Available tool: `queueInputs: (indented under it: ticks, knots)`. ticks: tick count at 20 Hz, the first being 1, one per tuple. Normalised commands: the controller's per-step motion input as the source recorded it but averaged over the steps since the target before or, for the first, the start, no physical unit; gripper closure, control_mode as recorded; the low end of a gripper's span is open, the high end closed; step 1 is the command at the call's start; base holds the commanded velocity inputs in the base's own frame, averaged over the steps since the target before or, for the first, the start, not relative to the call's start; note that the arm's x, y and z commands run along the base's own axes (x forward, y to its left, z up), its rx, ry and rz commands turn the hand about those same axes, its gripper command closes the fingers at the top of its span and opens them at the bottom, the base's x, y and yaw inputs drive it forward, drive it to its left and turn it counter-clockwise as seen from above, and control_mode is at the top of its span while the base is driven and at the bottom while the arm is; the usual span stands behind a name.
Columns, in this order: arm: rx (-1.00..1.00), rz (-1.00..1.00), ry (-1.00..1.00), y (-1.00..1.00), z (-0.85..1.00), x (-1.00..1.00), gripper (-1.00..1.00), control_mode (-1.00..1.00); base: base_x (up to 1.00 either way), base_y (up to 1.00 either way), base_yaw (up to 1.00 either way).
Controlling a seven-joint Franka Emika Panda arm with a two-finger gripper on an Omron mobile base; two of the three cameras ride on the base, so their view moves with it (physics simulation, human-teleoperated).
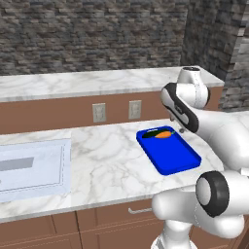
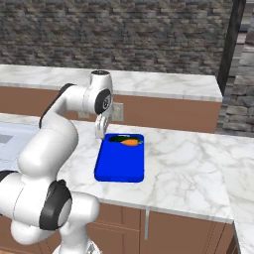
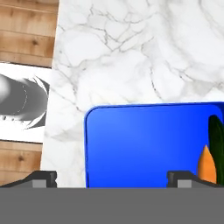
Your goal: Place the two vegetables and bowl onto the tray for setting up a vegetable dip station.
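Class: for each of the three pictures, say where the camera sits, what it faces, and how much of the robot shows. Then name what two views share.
Left base view: behind the arm's left, facing the counter; the arm fills the lower right.
Right base view: behind its right, same counter; the arm rises lower left, pincer above the tray.
Hand view: on the hand, looking down; fingertips at the bottom.
Shared: tray, carrot, green vegetable.

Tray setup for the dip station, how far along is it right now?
Done: the carrot and the dark green vegetable both lie at the far end of the blue tray. In hand: nothing; the gripper hangs above the tray, fingers apart. Left: the bowl, which isn't on the tray yet.
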Motion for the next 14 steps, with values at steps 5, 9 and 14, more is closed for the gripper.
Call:
queueInputs:
  ticks: [5,9,14]
  knots:
    - [0.00,0.00,0.00,0.00,0.00,-0.21,-1.00,1.00,-0.20,0.00,0.00]
    - [0.00,0.00,0.00,0.00,0.00,0.00,-1.00,1.00,-0.79,-0.06,-0.26]
    - [0.00,0.00,0.00,0.00,0.00,0.00,-1.00,1.00,-0.43,0.09,-0.53]
